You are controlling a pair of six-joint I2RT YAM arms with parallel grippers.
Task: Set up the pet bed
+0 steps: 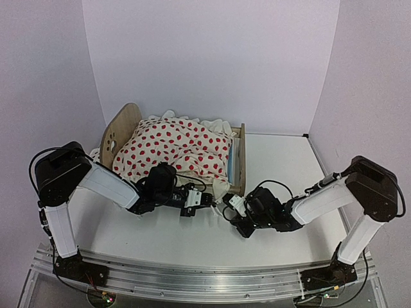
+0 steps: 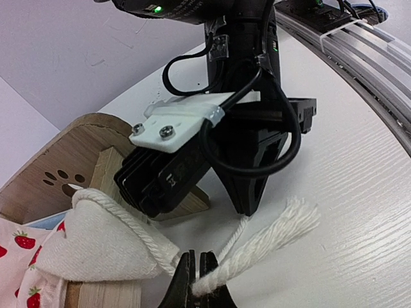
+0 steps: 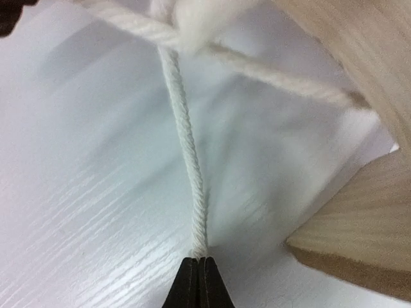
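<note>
Pinches a white twisted cotton cord with a frayed tassel end in the left gripper, fingertips pressed together on it just short of the tassel. Clamps a second, thinner white twisted cord in the right gripper, tips likewise closed tight, the strand running straight ahead from them to where a thicker white cord crosses. Faces the left gripper from close ahead, both low over the white wood-grain table. Lies just beyond both grippers: small light-wood pet bed with rounded headboard, its lower footboard corner near the fingertips, on the right of the right gripper's tips and just beyond the left gripper's. Bears a red-dotted white ruffled blanket heaped over it, plus a cream cushion corner edged in cord, hanging by the footboard just beyond the left gripper.
</note>
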